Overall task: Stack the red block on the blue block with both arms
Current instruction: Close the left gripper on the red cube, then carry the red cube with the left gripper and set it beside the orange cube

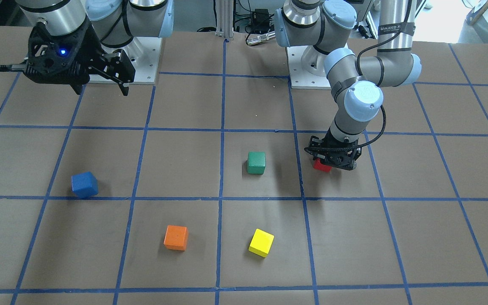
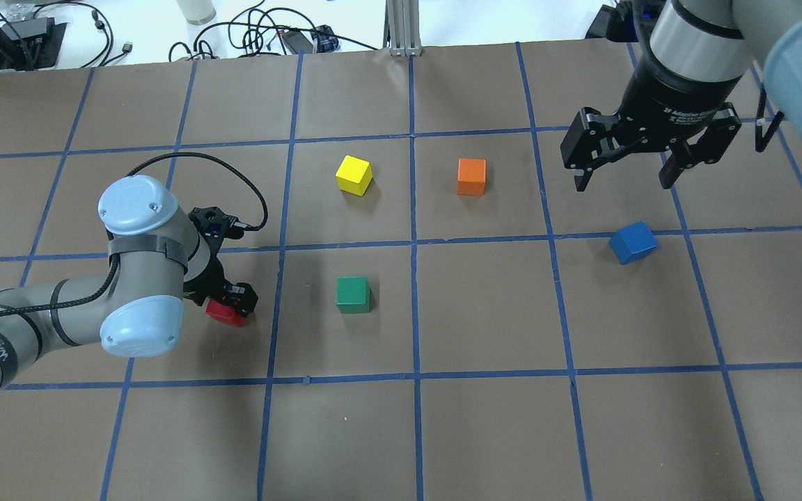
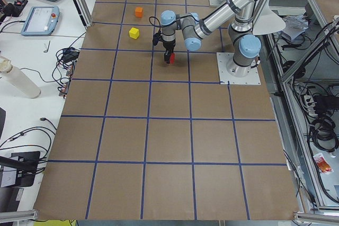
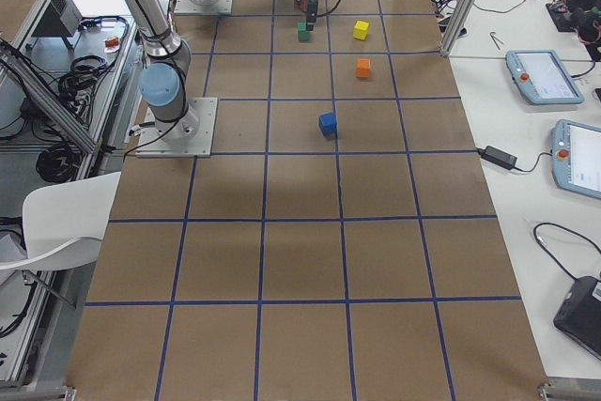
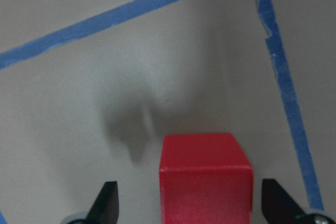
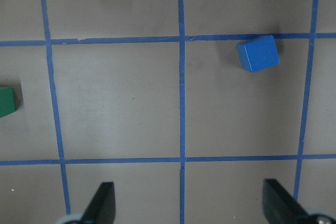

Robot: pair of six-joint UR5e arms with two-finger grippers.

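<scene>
The red block (image 1: 321, 166) sits on the brown table, also seen in the overhead view (image 2: 223, 313) and the left wrist view (image 5: 206, 177). My left gripper (image 1: 333, 160) is low over it and open. Its fingers (image 5: 107, 203) stand on either side of the block with a gap on each side, the block nearer the right-hand finger. The blue block (image 1: 84, 184) lies turned at an angle on the table, also in the overhead view (image 2: 633, 242) and the right wrist view (image 6: 257, 53). My right gripper (image 2: 622, 182) is open and empty, held high, apart from the blue block.
A green block (image 2: 353, 294) lies to the right of the red block in the overhead view. A yellow block (image 2: 354, 175) and an orange block (image 2: 471, 176) lie farther out. Blue tape lines (image 2: 413, 243) grid the table.
</scene>
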